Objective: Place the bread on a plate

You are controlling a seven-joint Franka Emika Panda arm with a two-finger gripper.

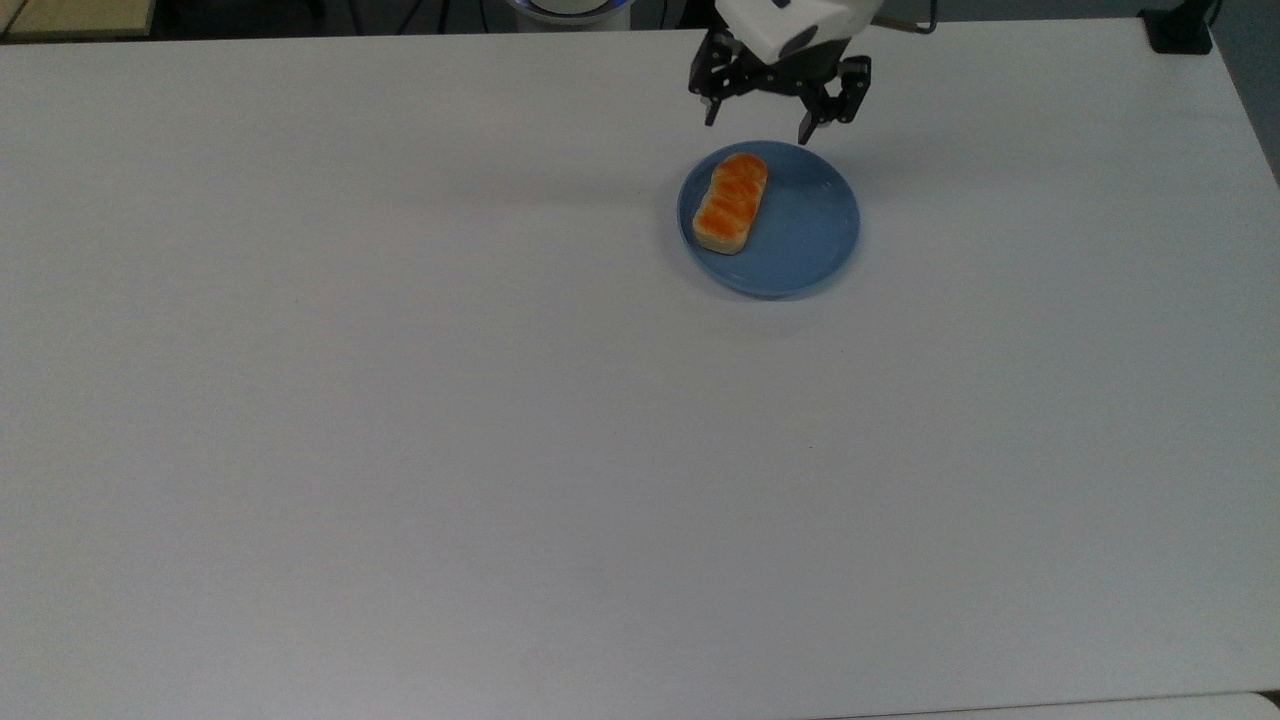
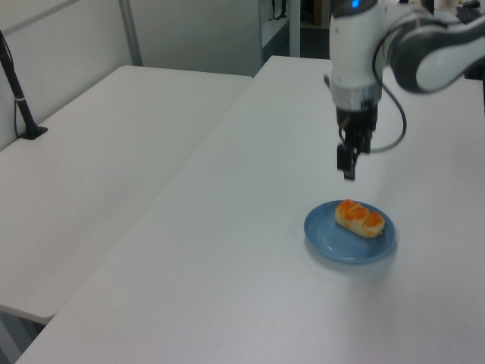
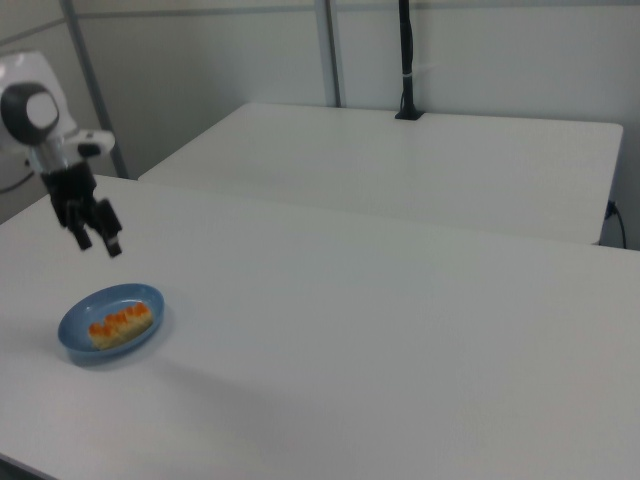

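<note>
Even, diffuse overhead light, no hard glare. White desk (image 1: 400, 450) reads bluish-grey in the top view w/ slight darkening toward the corners. Soft faint shadow under the plate (image 1: 800, 255) rim. Right view is hazy, low contrast; bread (image 3: 120, 323) looks smeared there, possibly out of focus.

The top view looks steeply down opposite the gripper (image 1: 757, 120); left and right views flank it, sharing the plate (image 2: 326, 241).

Arm (image 1: 790, 25) cut off by top view's upper edge.
</note>
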